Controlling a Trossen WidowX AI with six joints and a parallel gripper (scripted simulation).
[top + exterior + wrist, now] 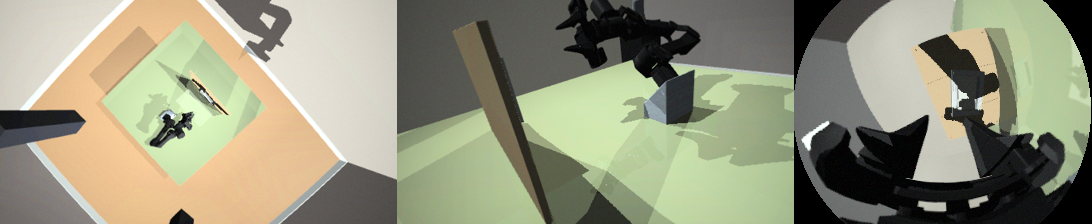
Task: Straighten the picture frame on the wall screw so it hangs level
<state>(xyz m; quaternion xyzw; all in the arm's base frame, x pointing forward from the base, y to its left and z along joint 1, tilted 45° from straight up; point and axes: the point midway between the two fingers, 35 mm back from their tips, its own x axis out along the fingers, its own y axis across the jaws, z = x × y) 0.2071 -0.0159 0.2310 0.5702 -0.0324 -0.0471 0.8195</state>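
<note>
The small pale picture frame hangs on the face of an upright wooden panel. A thin side of the frame shows in the exterior view. In the wrist view its top edge is not parallel to the panel's faint seams; against them its right end looks lower, so it looks crooked. Dark shadow covers much of it. The screw and notched strip are hidden. My gripper is open and empty, in front of the frame and apart from it.
The panel stands on a green mat on an orange table top. A grey wedge-shaped block stands by the arm's base. Dark blocky shapes show at the left and bottom edges of the top view.
</note>
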